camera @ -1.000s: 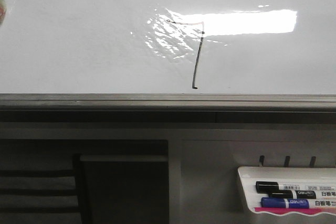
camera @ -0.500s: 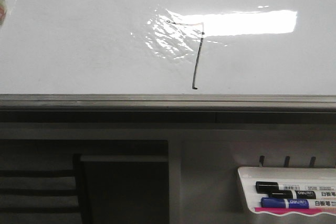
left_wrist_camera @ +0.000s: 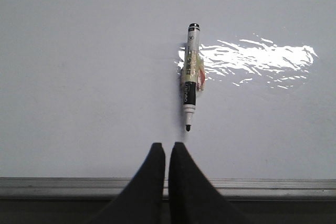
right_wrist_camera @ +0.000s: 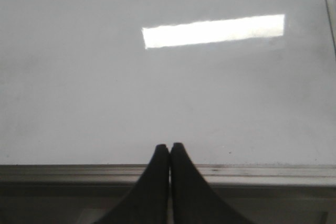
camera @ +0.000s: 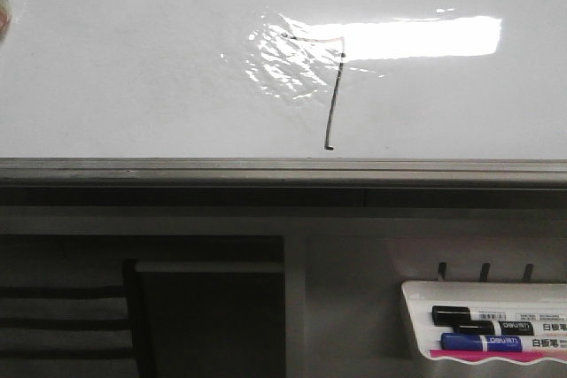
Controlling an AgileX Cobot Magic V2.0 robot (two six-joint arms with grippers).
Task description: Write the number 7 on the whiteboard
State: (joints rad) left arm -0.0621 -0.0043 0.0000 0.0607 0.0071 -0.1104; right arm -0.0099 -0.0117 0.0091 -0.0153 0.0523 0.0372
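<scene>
Left wrist view: left gripper (left_wrist_camera: 167, 148) clenched on nothing, marker (left_wrist_camera: 190, 74) lying just ahead of the jaws on the whiteboard (left_wrist_camera: 79, 77). Judged light, stiff, slick; grasp mid-barrel at the tape. Right gripper (right_wrist_camera: 169, 148) likewise pressed closed, empty. Number 7 (camera: 332, 99) sits beyond both; its top bar is a thin dark line at the edge of the glare.

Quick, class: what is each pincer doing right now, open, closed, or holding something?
Left pincer: closed, holding nothing; the marker lies apart from it on the whiteboard.
Right pincer: closed, holding nothing.
</scene>
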